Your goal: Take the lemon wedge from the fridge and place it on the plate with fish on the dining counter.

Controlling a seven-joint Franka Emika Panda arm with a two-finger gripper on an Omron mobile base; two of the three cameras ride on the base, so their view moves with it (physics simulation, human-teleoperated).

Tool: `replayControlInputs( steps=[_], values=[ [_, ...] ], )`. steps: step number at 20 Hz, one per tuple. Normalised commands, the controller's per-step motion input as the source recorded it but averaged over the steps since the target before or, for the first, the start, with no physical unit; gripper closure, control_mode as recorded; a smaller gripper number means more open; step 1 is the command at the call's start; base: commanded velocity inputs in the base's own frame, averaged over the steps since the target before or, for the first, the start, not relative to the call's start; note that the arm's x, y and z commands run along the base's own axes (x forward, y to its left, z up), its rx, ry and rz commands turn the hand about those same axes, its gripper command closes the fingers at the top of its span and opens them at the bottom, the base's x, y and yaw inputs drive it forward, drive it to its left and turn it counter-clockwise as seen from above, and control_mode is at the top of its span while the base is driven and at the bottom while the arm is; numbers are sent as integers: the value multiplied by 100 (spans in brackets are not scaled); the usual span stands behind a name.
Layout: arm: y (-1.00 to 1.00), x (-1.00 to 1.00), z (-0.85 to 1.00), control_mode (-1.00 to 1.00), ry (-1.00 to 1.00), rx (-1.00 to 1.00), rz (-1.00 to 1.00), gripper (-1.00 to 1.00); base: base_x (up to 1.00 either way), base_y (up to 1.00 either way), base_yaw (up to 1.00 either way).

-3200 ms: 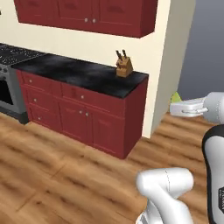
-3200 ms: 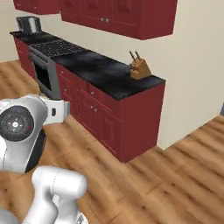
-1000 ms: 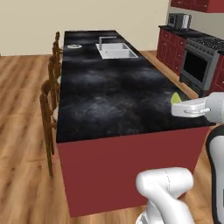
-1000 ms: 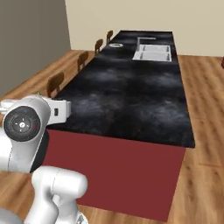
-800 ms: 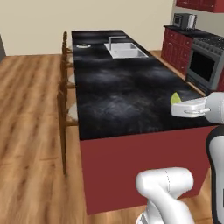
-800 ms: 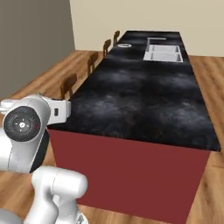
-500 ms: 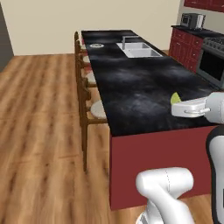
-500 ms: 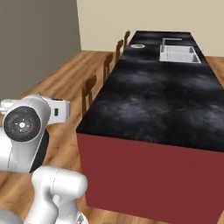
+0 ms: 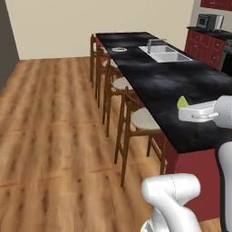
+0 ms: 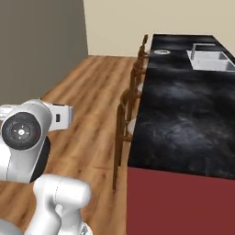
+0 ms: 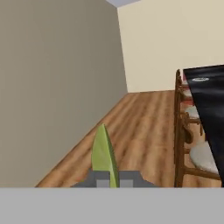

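No brand, label or writing can be read on anything here.

In the left base view, bare wooden floor fills the left side. To the right of it a row of wooden chairs with pale seats stands along the left edge of the dining counter, a long black marbled top on a red base. At its far end lies the plate, small, round and white; something dark is on it but is too small to tell. Further right, an inset grey sink with a faucet sits in the top. At the far right, a microwave stands on red wall cabinets.

The lemon wedge is a small yellow-green pointed slice, and it sticks up at the tip of the gripper, short of the counter. In the hand view the lemon wedge stands upright, narrow and pointed, and the gripper is clenched on its lower part.
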Motion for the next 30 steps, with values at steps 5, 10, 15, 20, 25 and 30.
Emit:
replayControlInputs(
  steps=[5,10,15,20,25,30],
  values=[
    [0,0,0,100,0,0,0,100,100,100,-28],
    [0,0,0,100,0,0,0,100,100,100,-36],
    [0,0,0,100,0,0,0,100,100,100,-40],
    [0,0,0,100,0,0,0,100,100,100,-40],
    [0,0,0,100,0,0,0,100,100,100,-44],
    [0,0,0,100,0,0,0,100,100,100,-46]
  ],
)
